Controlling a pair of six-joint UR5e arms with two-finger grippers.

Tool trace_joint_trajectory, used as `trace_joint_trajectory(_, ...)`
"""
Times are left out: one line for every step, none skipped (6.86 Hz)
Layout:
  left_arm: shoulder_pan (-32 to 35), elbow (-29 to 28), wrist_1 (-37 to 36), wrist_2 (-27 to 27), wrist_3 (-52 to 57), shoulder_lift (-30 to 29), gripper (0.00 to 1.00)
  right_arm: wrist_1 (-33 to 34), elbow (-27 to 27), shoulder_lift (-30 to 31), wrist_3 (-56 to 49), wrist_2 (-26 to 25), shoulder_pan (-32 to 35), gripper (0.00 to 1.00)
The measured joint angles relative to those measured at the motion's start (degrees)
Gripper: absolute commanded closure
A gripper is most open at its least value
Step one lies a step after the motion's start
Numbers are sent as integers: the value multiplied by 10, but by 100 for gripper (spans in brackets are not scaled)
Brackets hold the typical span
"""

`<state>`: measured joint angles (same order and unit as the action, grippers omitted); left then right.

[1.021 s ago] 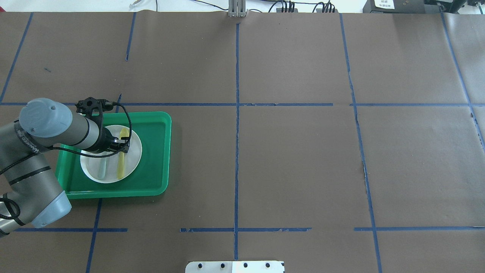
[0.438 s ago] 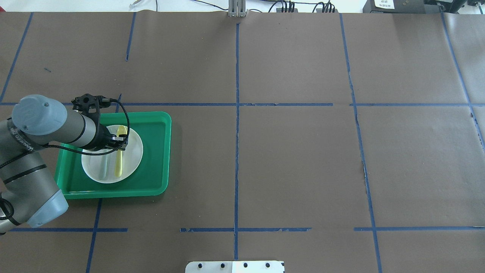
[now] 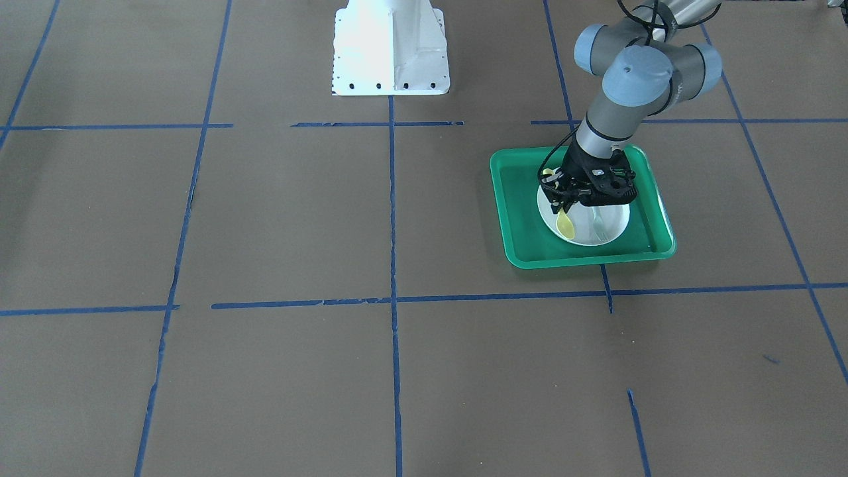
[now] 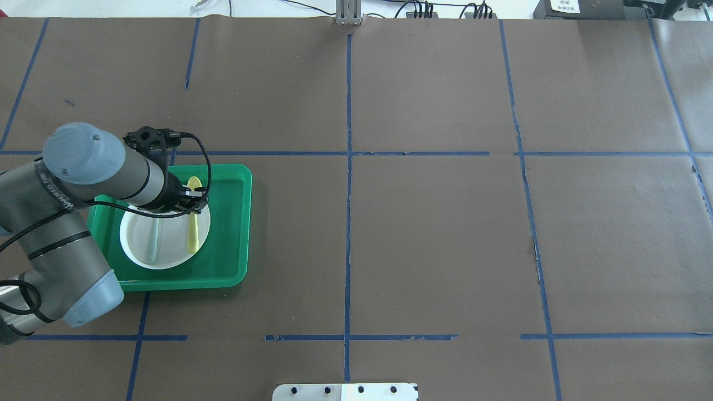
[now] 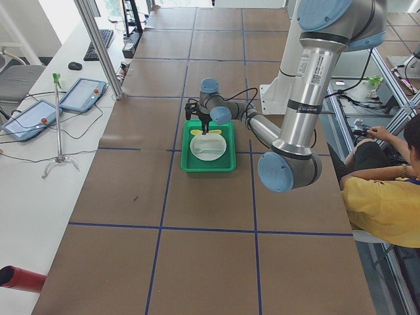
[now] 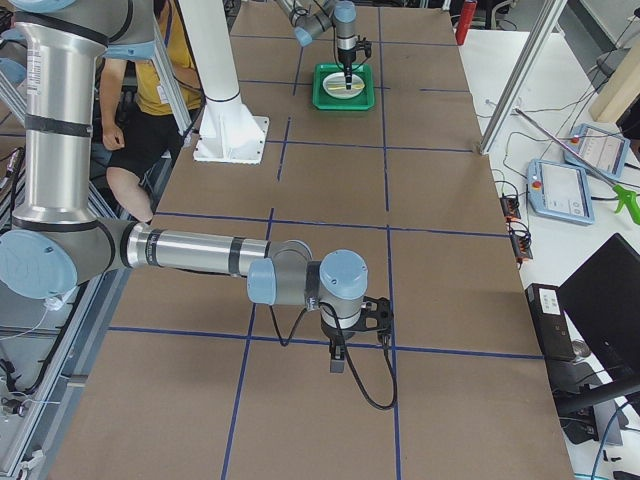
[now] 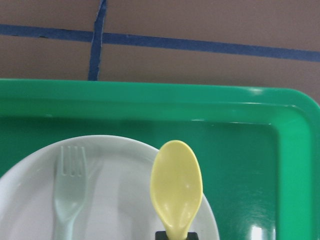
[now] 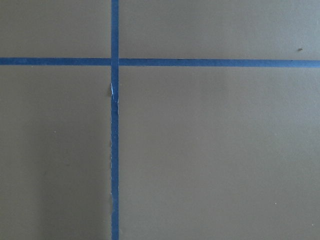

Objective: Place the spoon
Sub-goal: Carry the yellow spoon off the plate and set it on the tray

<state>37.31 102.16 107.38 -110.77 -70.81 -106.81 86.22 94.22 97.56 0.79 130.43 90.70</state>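
The yellow spoon (image 4: 193, 223) is in my left gripper (image 4: 190, 207), which is shut on its handle just behind the bowl. The spoon hangs over the right part of the white plate (image 4: 167, 245) in the green tray (image 4: 234, 223), its bowl past the plate's far rim. In the left wrist view the spoon's bowl (image 7: 176, 187) sticks out over the plate's edge (image 7: 115, 160). In the front view the spoon (image 3: 565, 225) shows below the left gripper (image 3: 568, 202). My right gripper (image 6: 338, 360) shows only in the exterior right view, above bare table; I cannot tell if it is open or shut.
A pale grey-green fork (image 4: 151, 245) lies on the left part of the plate, also in the left wrist view (image 7: 69, 192). The brown table cover (image 4: 434, 234) carries blue tape lines. The robot's white base plate (image 3: 389, 46) is at the table's near edge.
My left gripper has moved to the right and a little farther from the robot, carrying the spoon from the plate's middle towards its right side. The fork and plate have stayed put.
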Motion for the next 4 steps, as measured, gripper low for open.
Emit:
trace_joint_trajectory(-12,-11,-4,9,-16,-19,54,0,0,0,0,0,0,0)
trace_joint_trajectory(-23,-18,-5,20,-24,-29,1,0,0,0,0,0,0,0)
trace_joint_trajectory(-27,-21,-5,36,-26,-31,0,0,0,0,0,0,0,0)
trace_joint_trajectory(-28,-20,-5,58,-24,-31,0,0,0,0,0,0,0,0)
